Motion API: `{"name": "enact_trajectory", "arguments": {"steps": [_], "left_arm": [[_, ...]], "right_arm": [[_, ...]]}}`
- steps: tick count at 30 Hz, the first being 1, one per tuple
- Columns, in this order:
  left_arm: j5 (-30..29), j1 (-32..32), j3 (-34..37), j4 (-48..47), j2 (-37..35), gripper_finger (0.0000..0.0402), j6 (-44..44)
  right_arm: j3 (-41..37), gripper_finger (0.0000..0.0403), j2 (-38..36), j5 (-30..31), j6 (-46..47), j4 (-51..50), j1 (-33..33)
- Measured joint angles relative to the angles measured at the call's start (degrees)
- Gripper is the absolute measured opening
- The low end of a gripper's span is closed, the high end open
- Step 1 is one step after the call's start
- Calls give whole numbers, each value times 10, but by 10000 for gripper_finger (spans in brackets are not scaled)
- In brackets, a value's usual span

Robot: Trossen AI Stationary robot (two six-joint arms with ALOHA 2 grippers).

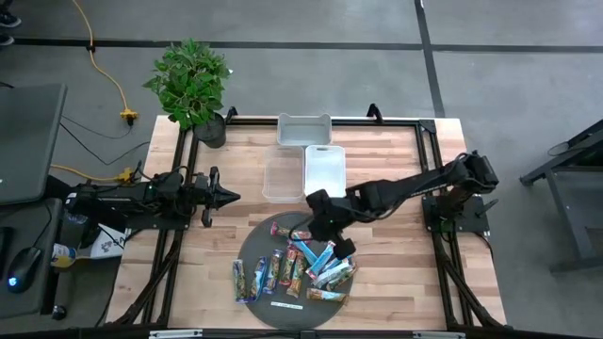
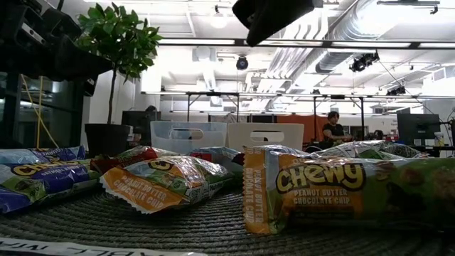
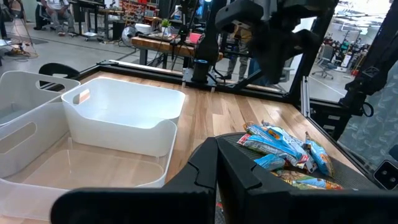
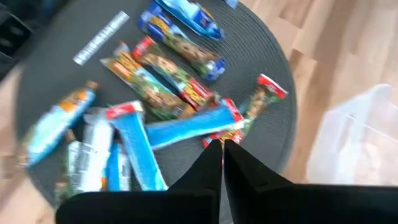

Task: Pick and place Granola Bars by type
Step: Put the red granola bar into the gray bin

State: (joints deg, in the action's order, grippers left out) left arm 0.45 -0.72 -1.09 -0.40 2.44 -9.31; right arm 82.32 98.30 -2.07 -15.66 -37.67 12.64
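Label strip: a thin white strip (image 1: 288,305) was seen lying on the near edge of the round dark mat (image 1: 252,247).
Granola Bars: the Granola Bars (image 1: 294,266) were found scattered in a loose pile on the mat, with blue, red, green and orange-brown wrappers mixed together; one red-ended bar (image 1: 282,228) lay apart at the mat's far side.
Right gripper: the right gripper (image 1: 330,229) was held over the far part of the pile, its fingers pressed together with nothing between them; in the right wrist view the tips (image 4: 221,149) were placed above a long blue bar (image 4: 186,127).
Left gripper: the left gripper (image 1: 231,197) was parked at the table's left side, well apart from the mat, clenched and empty.
Bins: three bins were noted beyond the mat, a clear one (image 1: 283,172) beside a white one (image 1: 325,168), with a third (image 1: 303,128) behind them; no bars were seen inside.
Plant: a potted plant (image 1: 191,87) stood at the far left corner.
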Motion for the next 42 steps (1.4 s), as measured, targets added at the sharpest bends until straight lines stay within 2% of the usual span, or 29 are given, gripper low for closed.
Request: {"name": "enact_trajectory", "arguments": {"steps": [4,11,21,25,29,35,42], "left_arm": [[0,0,0,0,0,0,0],[0,0,0,0,0,0,0],[0,0,0,0,0,0,0],[0,0,0,0,0,0,0],[0,0,0,0,0,0,0],[0,0,0,0,0,0,0],[0,0,0,0,0,0,0]], "right_arm": [[-13,1,0,17,1,-3,12],[-67,18,0,-12,37,-6,36],[-165,49,0,-9,53,89,64],[-186,80,0,-13,53,92,67],[-196,127,0,-12,56,106,66],[-210,191,0,18,47,139,65],[-232,221,1,40,10,181,65]]}}
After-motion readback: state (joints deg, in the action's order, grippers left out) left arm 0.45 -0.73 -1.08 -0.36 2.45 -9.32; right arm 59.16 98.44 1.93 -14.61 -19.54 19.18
